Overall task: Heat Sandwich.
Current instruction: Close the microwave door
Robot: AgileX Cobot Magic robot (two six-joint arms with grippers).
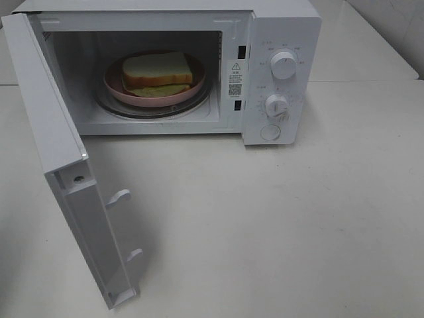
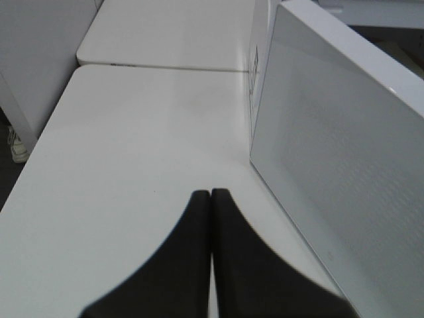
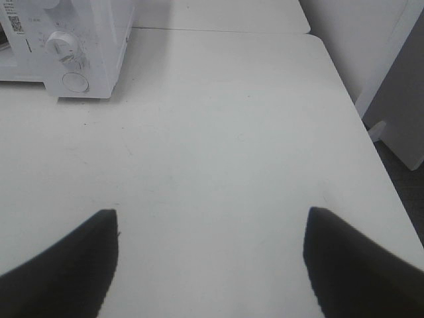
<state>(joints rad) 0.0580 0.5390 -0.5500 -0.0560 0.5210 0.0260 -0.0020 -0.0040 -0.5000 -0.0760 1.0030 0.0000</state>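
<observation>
Currently, your left gripper (image 2: pixel 211 202) has its jaws pressed together just beside the open door (image 2: pixel 344 146); your right gripper (image 3: pixel 212 215) is spread over the table (image 3: pixel 218 132). The sandwich (image 1: pixel 158 69) sits on the pink plate (image 1: pixel 156 101) inside the microwave (image 1: pixel 285 30). Push the door off-centre and it may fail to latch or shove the microwave backwards

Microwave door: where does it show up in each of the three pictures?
Exterior high: the open door stands out at the left, toward the camera.
Left wrist: its outer face stands beside the shut fingers.
Right wrist: absent; only the microwave's control panel shows.
Shared landmark: the white table.
</observation>
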